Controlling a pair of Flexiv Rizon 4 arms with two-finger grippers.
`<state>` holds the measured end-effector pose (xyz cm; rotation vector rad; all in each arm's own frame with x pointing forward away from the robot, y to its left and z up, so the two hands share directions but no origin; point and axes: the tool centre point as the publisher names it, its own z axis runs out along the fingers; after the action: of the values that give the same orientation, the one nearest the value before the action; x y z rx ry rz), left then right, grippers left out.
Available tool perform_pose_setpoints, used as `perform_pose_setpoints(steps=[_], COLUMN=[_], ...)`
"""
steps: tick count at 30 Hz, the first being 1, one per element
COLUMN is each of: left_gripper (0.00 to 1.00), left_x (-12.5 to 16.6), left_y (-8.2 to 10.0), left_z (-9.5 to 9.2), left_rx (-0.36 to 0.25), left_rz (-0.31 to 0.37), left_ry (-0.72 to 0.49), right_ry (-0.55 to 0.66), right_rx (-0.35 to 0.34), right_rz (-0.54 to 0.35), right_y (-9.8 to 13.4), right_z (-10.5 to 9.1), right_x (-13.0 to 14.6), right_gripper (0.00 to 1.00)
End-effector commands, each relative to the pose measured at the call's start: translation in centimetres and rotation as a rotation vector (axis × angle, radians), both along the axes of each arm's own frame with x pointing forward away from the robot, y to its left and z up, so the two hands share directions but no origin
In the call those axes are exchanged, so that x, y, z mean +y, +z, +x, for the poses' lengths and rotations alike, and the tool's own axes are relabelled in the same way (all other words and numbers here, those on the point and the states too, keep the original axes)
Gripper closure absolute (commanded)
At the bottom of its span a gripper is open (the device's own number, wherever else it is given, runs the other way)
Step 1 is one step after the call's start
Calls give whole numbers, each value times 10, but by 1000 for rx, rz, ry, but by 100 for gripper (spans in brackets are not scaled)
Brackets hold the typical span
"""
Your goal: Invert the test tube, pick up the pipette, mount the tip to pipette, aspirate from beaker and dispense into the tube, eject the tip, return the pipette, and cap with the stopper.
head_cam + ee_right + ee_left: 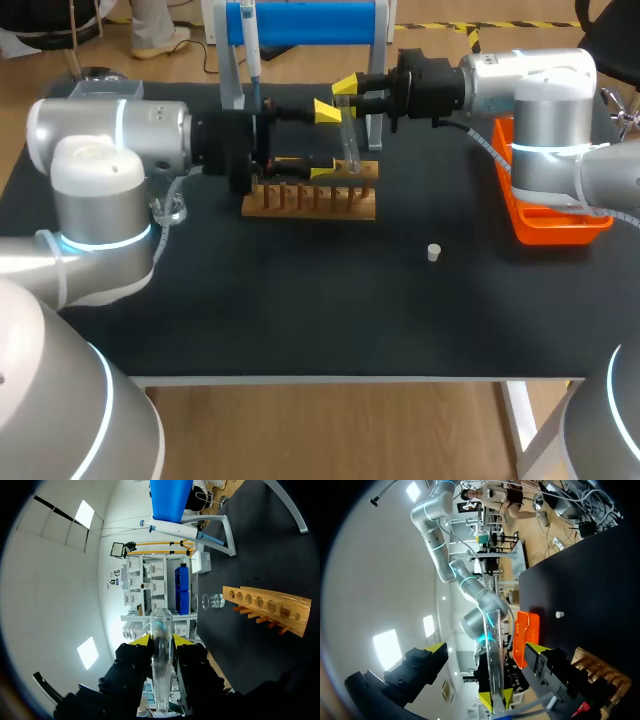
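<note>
Yellow tips of the right gripper (161, 640) are pressed to both sides of the glass test tube (161, 625), gripping it near one end. In the head view the tube (351, 145) is held about level in those fingers, its free end pointing toward the front, high above the wooden rack (310, 200).

The left gripper (325, 142) faces it from the other side, jaws spread wide. In its own wrist view the tube (492, 650) is between the two fingers with a gap on each side, touching neither.

Both grippers crowd the space over the rack, near the far edge of the table (300, 310). Just behind them stands the blue stand (300, 22) with the pipette (250, 50) hanging on it.

A glass beaker (168, 210) sits left of the rack, close under the left arm. An orange tray (550, 215) lies at the table's right edge, under the right arm. The small white stopper (433, 252) lies by itself on the dark mat, well apart from the rack, toward the front edge.
</note>
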<state>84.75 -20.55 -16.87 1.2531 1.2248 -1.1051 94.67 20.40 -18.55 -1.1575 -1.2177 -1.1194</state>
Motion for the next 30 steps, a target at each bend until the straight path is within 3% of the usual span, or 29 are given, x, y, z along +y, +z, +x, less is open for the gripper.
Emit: perform_pose_setpoints(steps=[1,10,30], left_gripper=[0,0,0], left_x=[-8,-20,-31], left_y=[-1,-6,-5], left_z=[4,3,0], left_rx=[2,39,47], left_rz=[0,-7,-23], left_ry=[-11,-36,-46], right_ry=[0,0,0], right_rx=[-1,-1,-1], right_rz=[-2,-2,-2], right_y=[1,1,1], right_z=[-1,-1,-1], right_x=[-1,-1,-1], right_gripper=[100,100,100])
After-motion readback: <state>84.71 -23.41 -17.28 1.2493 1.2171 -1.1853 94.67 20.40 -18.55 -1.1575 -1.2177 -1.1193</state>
